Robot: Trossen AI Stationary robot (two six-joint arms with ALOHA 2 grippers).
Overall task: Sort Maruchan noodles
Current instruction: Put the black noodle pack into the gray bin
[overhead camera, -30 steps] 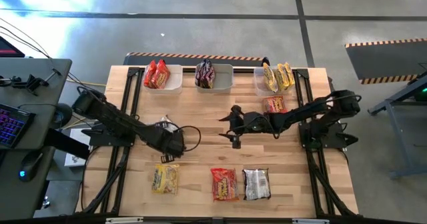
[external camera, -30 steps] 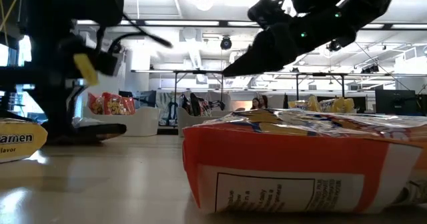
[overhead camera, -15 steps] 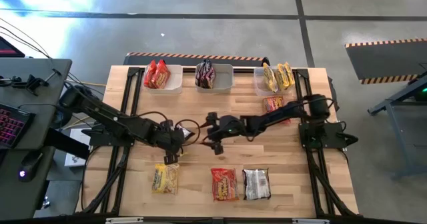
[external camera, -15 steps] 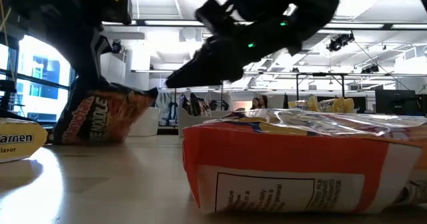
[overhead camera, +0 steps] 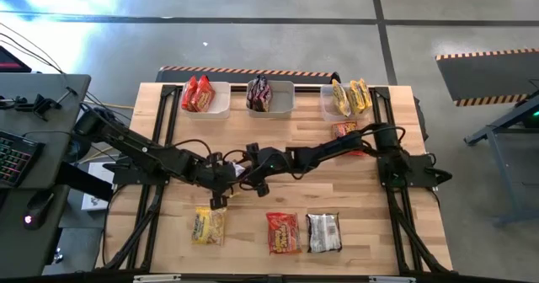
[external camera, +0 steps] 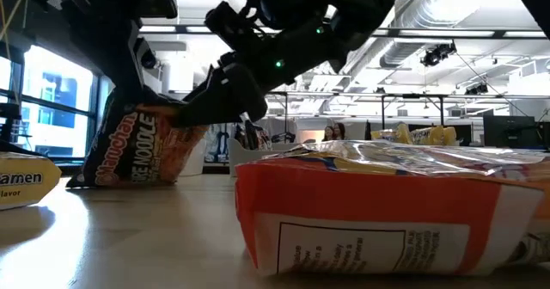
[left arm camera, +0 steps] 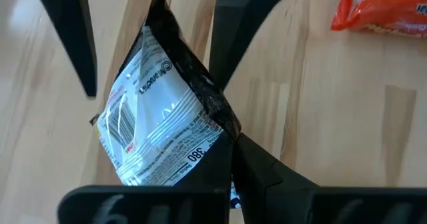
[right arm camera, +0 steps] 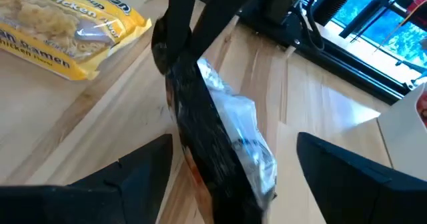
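At centre-left of the high view we see the left gripper (overhead camera: pixel 226 175) clamped on a dark-and-silver noodle packet (left arm camera: pixel 163 124), held upright on edge on the table (overhead camera: pixel 278 136). The right gripper (overhead camera: pixel 251 179) sits just beside it, fingers spread wide either side of the packet. Along the bottom lie a yellow packet (overhead camera: pixel 208 226), a red packet (overhead camera: pixel 283 232) and a silver packet (overhead camera: pixel 322 232).

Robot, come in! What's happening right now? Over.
Left gripper shut on dark-edged orange plastic noodle packet, upright, mid-table. Right gripper open, straddling it. No obstruction seen.
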